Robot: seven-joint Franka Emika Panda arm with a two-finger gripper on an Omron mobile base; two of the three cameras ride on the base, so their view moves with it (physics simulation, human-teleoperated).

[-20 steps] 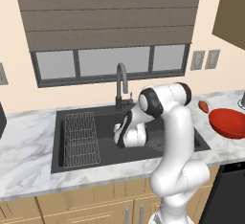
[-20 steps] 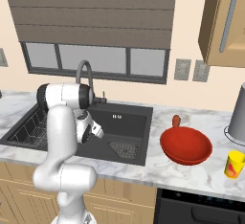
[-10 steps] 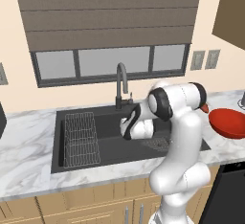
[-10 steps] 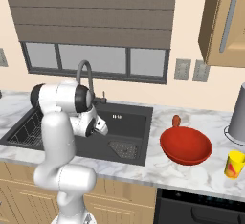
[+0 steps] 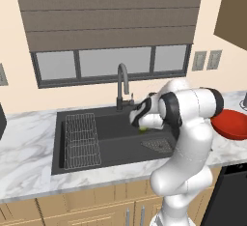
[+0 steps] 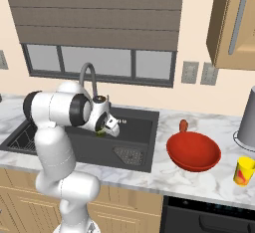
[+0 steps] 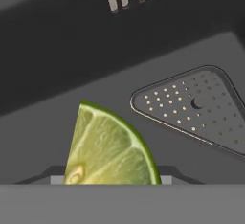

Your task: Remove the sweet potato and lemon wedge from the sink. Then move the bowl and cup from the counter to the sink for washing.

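Yellow-green, one lemon wedge (image 7: 109, 146) sits clamped in the pincer (image 6: 105, 126) above one sink (image 6: 142, 127).

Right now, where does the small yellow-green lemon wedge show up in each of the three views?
Left base view: the small yellow-green lemon wedge peeks out just below the white gripper, over the dark-grey sink.
Right base view: it sits at the gripper's tip, left of centre, above the basin.
Hand view: it fills the lower left, cut face showing.
Shared landmark: the corner drain grate, close beside the wedge in every view.
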